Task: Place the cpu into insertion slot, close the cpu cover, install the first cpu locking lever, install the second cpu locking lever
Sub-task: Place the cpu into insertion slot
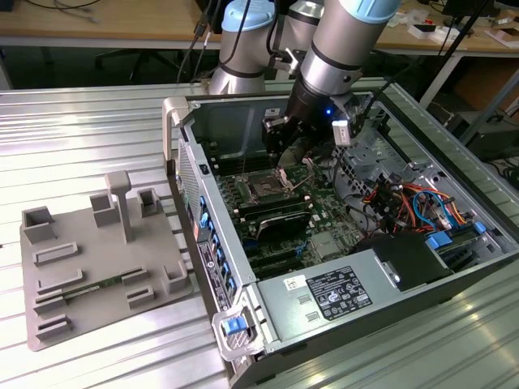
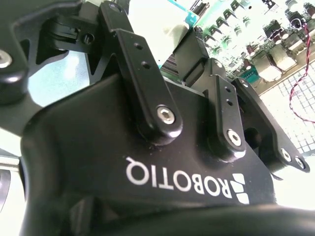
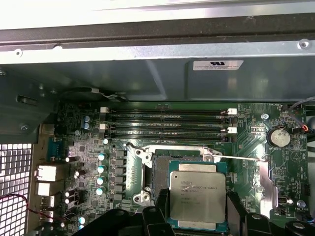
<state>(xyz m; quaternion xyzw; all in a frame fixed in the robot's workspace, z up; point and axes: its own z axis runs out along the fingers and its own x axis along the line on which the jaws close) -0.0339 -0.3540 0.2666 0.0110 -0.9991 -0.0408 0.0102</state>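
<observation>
The cpu [image 3: 198,196], a flat square chip with a silver-grey top and a green edge, sits between my gripper's [image 3: 198,219] two dark fingers [image 3: 158,216], which are shut on it. It hovers over the insertion slot [image 3: 160,178], whose dark square shows partly uncovered beside the chip. Thin wire locking levers [image 3: 243,158] stand released along the slot's metal frame. In the exterior view my gripper [image 1: 285,162] reaches down into the open computer case just above the insertion slot [image 1: 264,189]. The gripper's black linkage [image 2: 152,98] is seen in the second wrist view.
Long black memory slots [image 3: 167,123] run beside the socket, with the case wall [image 3: 147,73] beyond. The power supply [image 1: 324,293] and coloured cables [image 1: 413,203] fill the case at the exterior view's right. A grey fixture tray [image 1: 89,267] lies on the table at the left.
</observation>
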